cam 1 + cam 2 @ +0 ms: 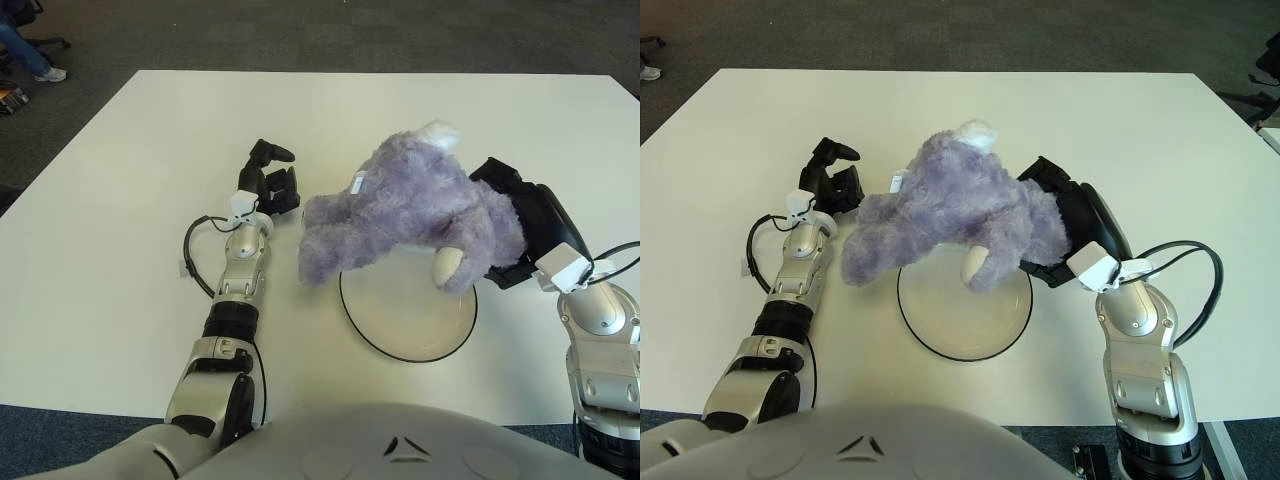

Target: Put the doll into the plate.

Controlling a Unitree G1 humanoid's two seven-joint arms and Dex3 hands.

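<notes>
A fluffy purple doll (415,215) with a white ear tuft hangs over the far half of a white plate with a dark rim (405,318). My right hand (525,232) is shut on the doll's right end and holds it above the plate. The doll's left end reaches past the plate's left rim. My left hand (270,182) is nearly closed and empty above the table, just left of the doll, its fingers close to the fur.
The white table (130,170) spans the view. A black cable (197,250) loops beside my left forearm. Dark carpet lies beyond the table's far edge, with a person's foot and a chair base (35,55) at the top left.
</notes>
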